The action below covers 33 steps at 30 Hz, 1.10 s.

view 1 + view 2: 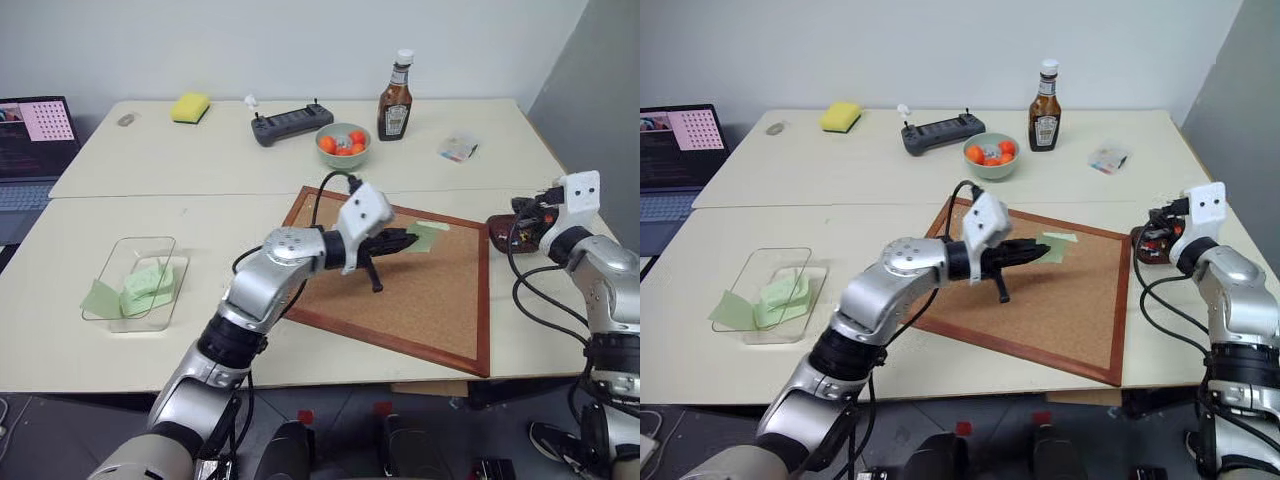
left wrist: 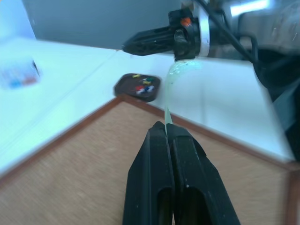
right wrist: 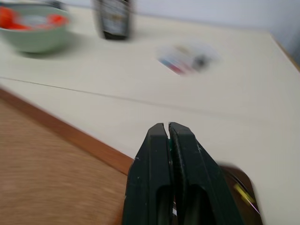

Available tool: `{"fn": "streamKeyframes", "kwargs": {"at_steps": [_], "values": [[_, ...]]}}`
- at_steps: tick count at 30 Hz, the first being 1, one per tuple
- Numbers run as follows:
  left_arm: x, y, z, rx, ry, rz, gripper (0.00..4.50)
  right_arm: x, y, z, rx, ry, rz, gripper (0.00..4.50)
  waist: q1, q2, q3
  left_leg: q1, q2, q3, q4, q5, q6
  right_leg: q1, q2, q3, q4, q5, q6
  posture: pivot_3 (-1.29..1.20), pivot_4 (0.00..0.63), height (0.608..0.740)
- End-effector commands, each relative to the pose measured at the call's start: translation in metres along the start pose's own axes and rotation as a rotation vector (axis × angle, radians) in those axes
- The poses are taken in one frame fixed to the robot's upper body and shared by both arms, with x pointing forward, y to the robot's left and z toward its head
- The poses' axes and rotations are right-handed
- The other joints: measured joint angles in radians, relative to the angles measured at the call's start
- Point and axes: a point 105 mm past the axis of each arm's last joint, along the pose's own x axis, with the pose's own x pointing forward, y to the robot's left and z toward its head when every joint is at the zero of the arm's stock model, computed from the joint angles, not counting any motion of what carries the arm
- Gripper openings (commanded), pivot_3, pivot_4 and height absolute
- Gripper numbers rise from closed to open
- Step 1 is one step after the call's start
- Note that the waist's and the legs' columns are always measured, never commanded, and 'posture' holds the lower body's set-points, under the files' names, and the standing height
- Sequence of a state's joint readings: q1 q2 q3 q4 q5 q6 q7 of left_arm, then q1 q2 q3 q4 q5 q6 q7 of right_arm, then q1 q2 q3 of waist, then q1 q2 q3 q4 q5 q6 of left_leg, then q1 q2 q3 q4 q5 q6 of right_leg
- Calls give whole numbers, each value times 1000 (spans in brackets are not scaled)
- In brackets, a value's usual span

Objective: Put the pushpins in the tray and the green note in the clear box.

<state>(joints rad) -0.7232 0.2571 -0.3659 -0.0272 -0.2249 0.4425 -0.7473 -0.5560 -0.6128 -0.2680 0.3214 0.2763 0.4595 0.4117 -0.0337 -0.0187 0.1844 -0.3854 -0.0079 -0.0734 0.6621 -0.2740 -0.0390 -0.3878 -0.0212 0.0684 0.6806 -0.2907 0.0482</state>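
While the left gripper's jaws pinch the pale green paper note, unboxed, the right gripper's closed jaws hang over the dark brown tray, grasp unclear.

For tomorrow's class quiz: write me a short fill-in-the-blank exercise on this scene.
1. The left gripper is shut on the green ____.
2. The right gripper hovers above the brown ____.
3. The clear box holds green ____.
4. The bowl holds orange ____.

Missing words: note; tray; notes; fruit.
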Motion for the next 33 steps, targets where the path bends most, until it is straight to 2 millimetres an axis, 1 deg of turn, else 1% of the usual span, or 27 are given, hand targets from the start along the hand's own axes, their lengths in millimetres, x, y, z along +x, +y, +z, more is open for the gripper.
{"fn": "streamKeyframes", "kwargs": {"at_steps": [1,5,9,13,14,16,19,22,23,24,25,26,28,29,30,33], "values": [[11,4,3,108,-12,30,9,10,-19,3,42,1,-85,0,-2,0,0,0,0,1,0,0,0,0,1,1,0,0,0,0,150,740],[14,1,2,88,-23,35,9,21,-21,-7,131,20,-83,0,-6,0,0,1,0,1,-1,0,1,0,2,1,1,0,0,0,150,740],[10,0,-1,77,-17,38,9,29,-21,-11,199,36,-74,0,-5,0,0,0,1,2,0,0,1,0,1,1,0,0,0,0,150,740],[6,-2,-7,74,12,36,9,34,-19,-17,200,59,-74,0,-5,0,0,-1,0,1,0,-1,1,0,0,1,0,0,0,0,150,740],[6,-2,-7,71,12,34,2,35,-19,-17,205,58,-73,238,-5,0,0,-1,0,1,0,-1,1,0,0,1,0,0,0,0,150,740],[5,-3,-7,69,12,33,0,36,-18,-17,206,56,-71,571,-5,0,0,-1,1,0,0,-1,1,0,0,0,0,0,0,0,150,740],[4,-3,-7,67,14,33,0,37,-17,-17,197,55,-66,1288,-5,0,0,-1,1,0,0,0,1,0,0,1,0,0,0,0,150,740],[3,-2,-8,65,19,35,0,37,-17,-17,182,52,-65,1745,-5,0,0,-1,1,0,0,0,1,0,0,1,0,0,0,0,150,740],[3,-1,-9,66,23,36,0,37,-17,-16,179,50,-62,2067,-5,0,0,0,1,0,0,0,1,0,0,1,0,0,0,0,150,740],[3,-1,-10,67,25,36,0,36,-17,-16,178,49,-61,2190,-5,0,0,-1,1,0,0,0,1,0,0,1,0,0,0,0,150,740],[3,-1,-10,67,27,35,0,36,-17,-16,176,47,-59,2496,-5,0,0,0,1,0,0,0,1,0,0,1,0,0,0,0,150,740],[3,-1,-10,66,28,33,0,36,-17,-16,175,46,-59,2573,-5,0,0,0,1,0,0,0,1,0,0,1,0,0,0,0,150,740],[4,-1,-10,68,28,31,0,36,-17,-14,165,38,-61,3128,-5,0,0,0,1,0,0,0,1,0,0,1,0,0,0,0,150,740],[4,-1,-10,69,28,30,0,36,-18,-13,161,34,-61,3248,-5,0,0,0,1,0,0,0,1,0,0,1,0,0,0,0,150,740],[4,0,-10,69,28,30,0,35,-17,-11,149,26,-54,3564,-5,0,0,0,1,0,0,0,1,0,0,1,0,0,0,0,150,740],[2,2,-9,53,23,37,0,33,-14,-4,125,-1,-23,4200,-5,0,0,0,1,0,0,0,1,0,0,1,0,0,0,0,150,740]]}}
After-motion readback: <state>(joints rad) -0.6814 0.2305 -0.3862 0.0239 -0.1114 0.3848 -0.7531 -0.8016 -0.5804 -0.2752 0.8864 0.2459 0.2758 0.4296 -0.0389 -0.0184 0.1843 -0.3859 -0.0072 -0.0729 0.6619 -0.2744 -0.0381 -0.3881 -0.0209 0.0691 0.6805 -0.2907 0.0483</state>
